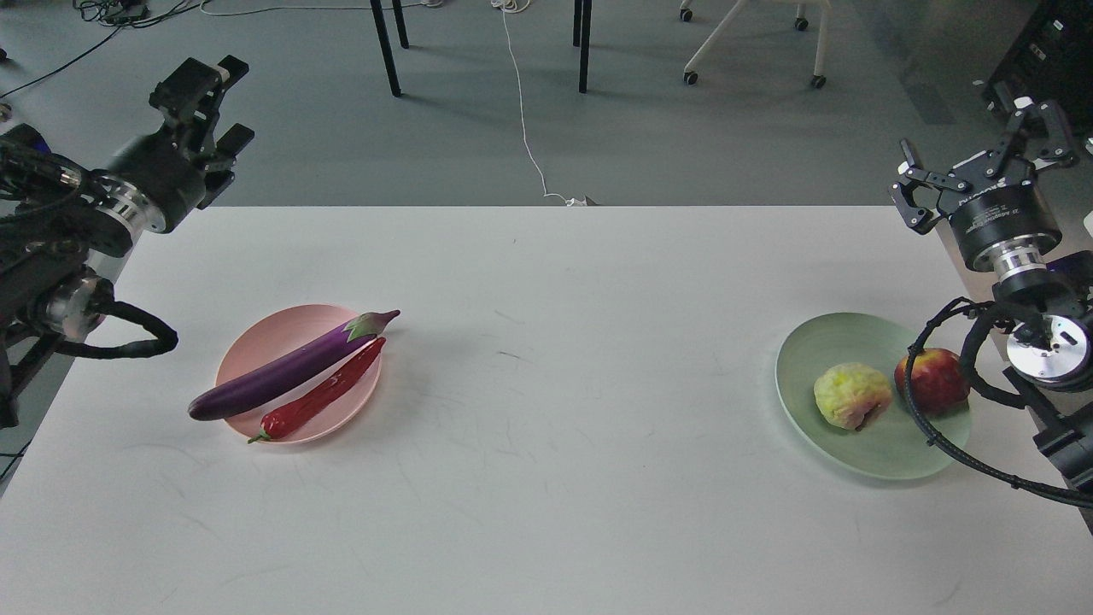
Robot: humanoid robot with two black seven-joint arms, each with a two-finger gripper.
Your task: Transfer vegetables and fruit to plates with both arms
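The purple eggplant (290, 369) and the red chili pepper (329, 393) lie side by side on the pale pink plate (256, 337) at the table's left. The bumpy yellow-green fruit (851, 395) and the dark red fruit (935, 380) sit on the mint green plate (820, 342) at the right. My left gripper (213, 98) is raised beyond the table's far left corner, open and empty. My right gripper (973, 154) is raised above the far right corner, its fingers spread wide and empty. A cable loop of the right arm crosses the red fruit.
The white table (546, 478) fills the lower view. Beyond its far edge, on the grey floor, stand black table legs (386, 47), a white cable (525, 128), a wheeled chair base (751, 43) and a black cart (1046, 68).
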